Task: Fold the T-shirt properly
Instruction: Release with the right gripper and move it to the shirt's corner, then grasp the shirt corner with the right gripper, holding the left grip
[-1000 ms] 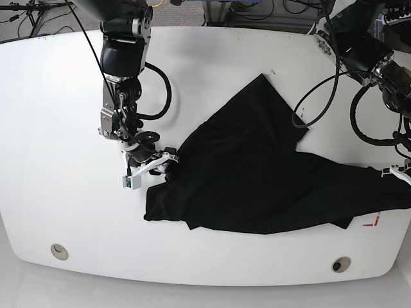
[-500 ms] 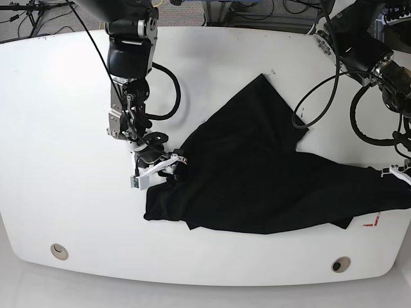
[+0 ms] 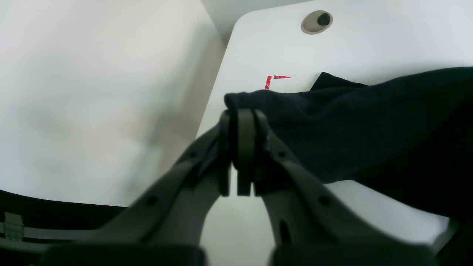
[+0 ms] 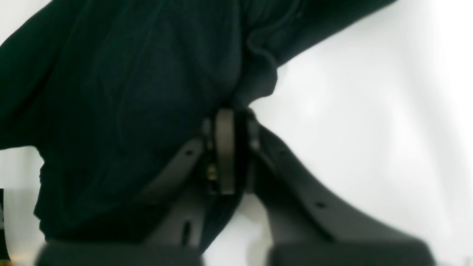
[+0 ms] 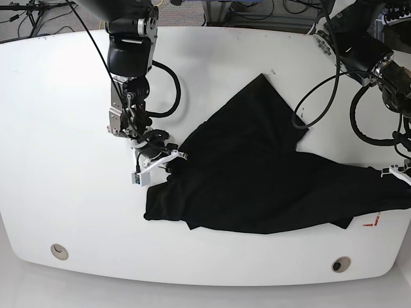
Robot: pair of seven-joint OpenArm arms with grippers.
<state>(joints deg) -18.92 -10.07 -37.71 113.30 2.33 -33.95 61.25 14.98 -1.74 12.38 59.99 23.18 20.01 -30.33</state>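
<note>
The black T-shirt (image 5: 257, 173) lies crumpled across the right half of the white table (image 5: 64, 128); no printed graphic shows. My right gripper (image 5: 172, 158), on the left in the base view, is shut on the shirt's left edge; the right wrist view shows its jaws (image 4: 229, 122) pinching a fold of black fabric (image 4: 111, 92). My left gripper (image 5: 399, 171), at the table's right edge, is shut on the shirt's right end; the left wrist view shows its closed fingertips (image 3: 242, 118) with cloth (image 3: 369, 125) bunched over them.
A red corner mark (image 5: 374, 222) sits on the table by the shirt's right end, also in the left wrist view (image 3: 275, 78). Round grommets sit near the front edge at the left (image 5: 59, 251) and right (image 5: 341, 264). Cables hang by both arms.
My right gripper has moved right and slightly back, closing on the shirt's left edge. The left gripper has stayed put.
</note>
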